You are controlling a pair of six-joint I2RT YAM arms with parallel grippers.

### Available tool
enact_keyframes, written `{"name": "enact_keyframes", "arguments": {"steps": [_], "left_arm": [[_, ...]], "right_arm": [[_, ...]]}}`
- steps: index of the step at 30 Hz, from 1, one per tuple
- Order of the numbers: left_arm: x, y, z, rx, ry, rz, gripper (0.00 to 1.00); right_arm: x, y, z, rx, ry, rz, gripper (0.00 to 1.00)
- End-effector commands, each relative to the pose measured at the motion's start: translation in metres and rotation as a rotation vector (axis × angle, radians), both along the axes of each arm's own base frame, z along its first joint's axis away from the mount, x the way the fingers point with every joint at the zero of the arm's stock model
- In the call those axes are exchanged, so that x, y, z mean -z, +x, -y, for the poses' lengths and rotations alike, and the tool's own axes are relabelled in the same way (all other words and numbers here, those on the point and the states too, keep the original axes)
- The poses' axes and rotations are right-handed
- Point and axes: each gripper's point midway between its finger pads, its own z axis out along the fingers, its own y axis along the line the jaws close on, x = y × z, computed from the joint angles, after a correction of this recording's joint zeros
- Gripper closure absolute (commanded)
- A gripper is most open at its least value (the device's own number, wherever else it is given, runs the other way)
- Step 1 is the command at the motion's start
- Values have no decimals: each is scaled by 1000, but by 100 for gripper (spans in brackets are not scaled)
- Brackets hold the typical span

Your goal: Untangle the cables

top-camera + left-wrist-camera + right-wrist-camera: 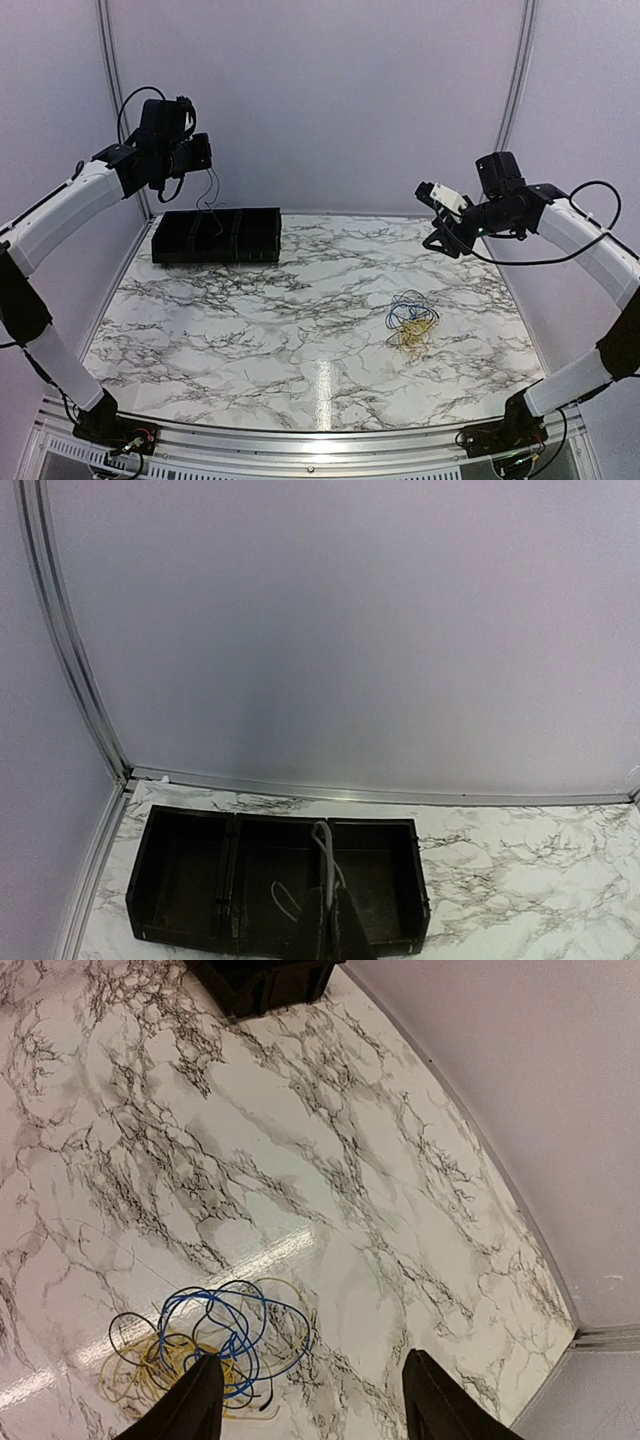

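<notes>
Above tray (180, 880), cable (325, 855) between left fingers (350, 935)

Robotics laboratory test cell: white marble-patterned tabletop (300, 330) enclosed by plain pale lilac wall panels (320, 100) in aluminium frame rails (113, 80); white-and-black left robot arm (60, 215) and right robot arm (590, 240) bolted on.

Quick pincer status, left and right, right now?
Left pincer: closed on a thin pale cable, dangling over the black tray.
Right pincer: open, empty, clear of the blue-yellow cable tangle.
</notes>
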Motion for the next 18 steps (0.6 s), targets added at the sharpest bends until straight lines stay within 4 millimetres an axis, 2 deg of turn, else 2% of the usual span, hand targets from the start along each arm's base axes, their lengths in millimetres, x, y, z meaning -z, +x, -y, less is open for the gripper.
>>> {"name": "enact_keyframes", "arguments": {"steps": [1, 9, 18], "left_arm": [[-4, 17, -26, -43, 65, -2, 100], [6, 39, -62, -111, 123, -26, 100], [8, 47, -99, -187, 209, -37, 100]], "right_arm": [[0, -3, 2, -9, -5, 2, 39], [24, -7, 8, -5, -49, -31, 39], [40, -7, 10, -2, -72, -71, 39]]}}
